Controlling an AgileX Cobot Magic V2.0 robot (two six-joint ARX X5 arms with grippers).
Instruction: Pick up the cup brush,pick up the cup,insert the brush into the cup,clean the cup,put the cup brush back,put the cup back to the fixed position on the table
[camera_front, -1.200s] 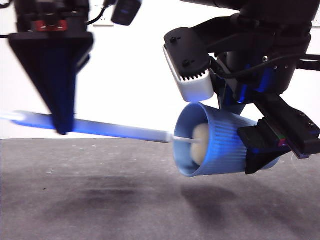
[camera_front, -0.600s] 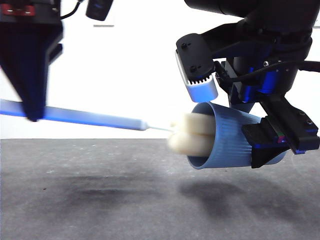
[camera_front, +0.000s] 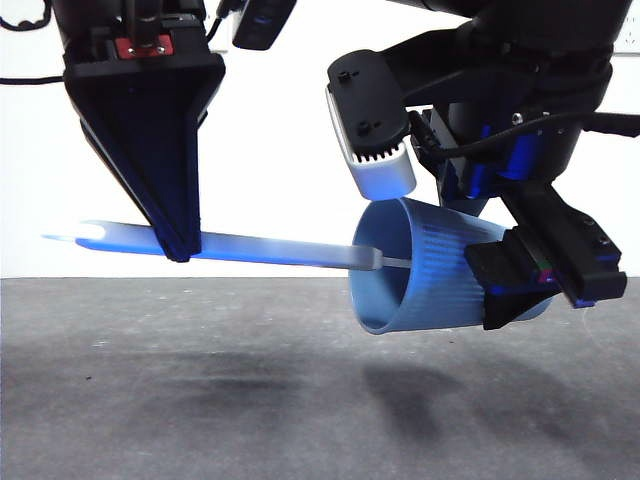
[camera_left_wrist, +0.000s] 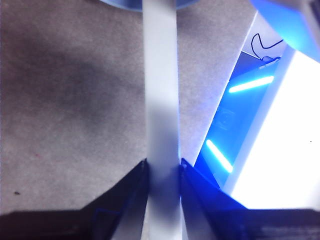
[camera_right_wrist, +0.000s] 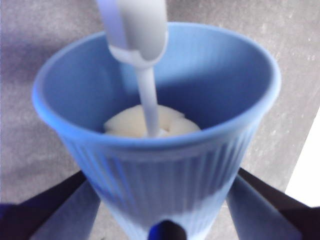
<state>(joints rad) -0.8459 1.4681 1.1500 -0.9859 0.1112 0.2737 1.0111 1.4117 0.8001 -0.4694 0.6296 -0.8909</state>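
My left gripper (camera_front: 180, 250) hangs above the table (camera_front: 200, 400), its two black jaws pinched tight on the grey handle of the cup brush (camera_front: 270, 250); in the left wrist view that handle (camera_left_wrist: 161, 100) runs straight out from between my jaws (camera_left_wrist: 162, 172) toward the blue rim ahead. The handle lies nearly level in the air, its far end poking out behind my jaws and its white tip passing through the cup's mouth. My right gripper (camera_front: 520, 285) clamps the cup (camera_front: 430, 275) by its ribbed sides near the base, holding it on its side clear of the table, mouth turned toward the brush. From the right wrist view my jaws (camera_right_wrist: 165, 220) press the cup (camera_right_wrist: 165, 175) on either flank, and the cream sponge head (camera_right_wrist: 150, 125) sits deep inside near the bottom, the thin white stem rising from it to the handle's end at the rim.
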